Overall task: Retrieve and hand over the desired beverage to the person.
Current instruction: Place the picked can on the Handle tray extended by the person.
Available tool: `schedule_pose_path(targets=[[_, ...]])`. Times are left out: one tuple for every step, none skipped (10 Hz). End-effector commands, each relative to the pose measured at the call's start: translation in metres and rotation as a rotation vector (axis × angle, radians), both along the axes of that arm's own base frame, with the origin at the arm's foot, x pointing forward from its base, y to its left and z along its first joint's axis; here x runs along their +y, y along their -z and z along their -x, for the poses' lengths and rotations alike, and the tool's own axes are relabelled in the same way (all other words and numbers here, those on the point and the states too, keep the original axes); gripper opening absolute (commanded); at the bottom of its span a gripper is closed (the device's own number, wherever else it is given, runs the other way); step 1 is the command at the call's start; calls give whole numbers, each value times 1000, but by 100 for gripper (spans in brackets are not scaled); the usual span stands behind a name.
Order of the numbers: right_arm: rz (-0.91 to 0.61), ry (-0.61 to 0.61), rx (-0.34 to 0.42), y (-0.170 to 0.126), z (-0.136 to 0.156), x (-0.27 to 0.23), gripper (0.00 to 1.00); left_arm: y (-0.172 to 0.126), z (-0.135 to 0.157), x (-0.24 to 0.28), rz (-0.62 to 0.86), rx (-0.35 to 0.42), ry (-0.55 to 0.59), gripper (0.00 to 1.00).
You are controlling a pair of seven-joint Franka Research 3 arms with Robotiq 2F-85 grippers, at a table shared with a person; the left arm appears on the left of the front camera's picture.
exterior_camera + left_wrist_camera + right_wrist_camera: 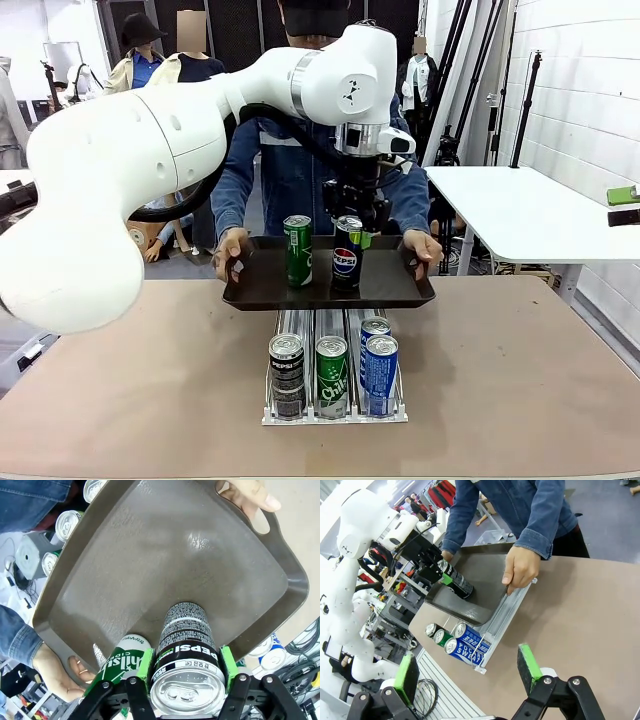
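left gripper (187,667): green pads clamped on both sides of the black Pepsi can (187,645), right near its top rim. Jaws are closed in on the can and it fills the gap between them.
black Pepsi can: upright, bottom sitting on the dark tray (150,555). In the front view it stands right of the tray's middle, with the gripper (352,228) coming down on it from above.
green can (298,250): also standing on the tray, just beside the Pepsi on its left, not touching as far as I can tell. From the left wrist view it's the one with white lettering (122,657) next to one pad.
right gripper (467,672): jaws spread wide, nothing between them, hanging over the bare table (580,625) well away from the tray.
dark tray: held up over the far end of the can rack by the person (300,170), one hand (230,252) on each short end, thumbs on the rim. The other hand (422,248) grips the handle side.
person: blue denim jacket, standing at the far side of the table, facing the robot.
can rack (335,400): clear sloped dispenser on the table, with a black Pepsi, a green can and two blue cans lined up at the front.
side table (520,210): white, off to the right, well apart.
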State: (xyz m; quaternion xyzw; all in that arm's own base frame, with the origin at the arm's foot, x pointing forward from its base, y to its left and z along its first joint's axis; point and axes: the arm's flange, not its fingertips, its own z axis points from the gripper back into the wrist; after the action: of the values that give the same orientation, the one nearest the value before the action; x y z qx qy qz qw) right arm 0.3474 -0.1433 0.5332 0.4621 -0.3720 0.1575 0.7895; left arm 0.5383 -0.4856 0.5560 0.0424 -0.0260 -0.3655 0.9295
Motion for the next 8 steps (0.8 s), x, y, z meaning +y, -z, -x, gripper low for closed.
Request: schedule_pose_path(targets=[[-20,-4,-17,-1,-2,0,100,-18,-14,-9,16,16,-27,0],[-20,-4,-17,-1,-2,0,100,-19,-14,-8,19,16,-28,0],[-20,-4,-17,-1,-2,0,100,-20,-15,-7,23,14,-27,0],[-20,-4,-17,-1,-2,0,100,-20,-15,-6,24,14,-31,0],[-20,-4,-17,-1,-2,0,100,-20,-16,-5,26,16,-35,4],[-20,-4,-17,-1,-2,0,100,-19,-16,-5,29,18,-38,16],[-20,-4,-17,-1,-2,0,100,-20,-17,-4,30,19,-39,36],[-20,-4,-17,-1,-2,0,100,-20,-16,-4,33,16,-35,55]])
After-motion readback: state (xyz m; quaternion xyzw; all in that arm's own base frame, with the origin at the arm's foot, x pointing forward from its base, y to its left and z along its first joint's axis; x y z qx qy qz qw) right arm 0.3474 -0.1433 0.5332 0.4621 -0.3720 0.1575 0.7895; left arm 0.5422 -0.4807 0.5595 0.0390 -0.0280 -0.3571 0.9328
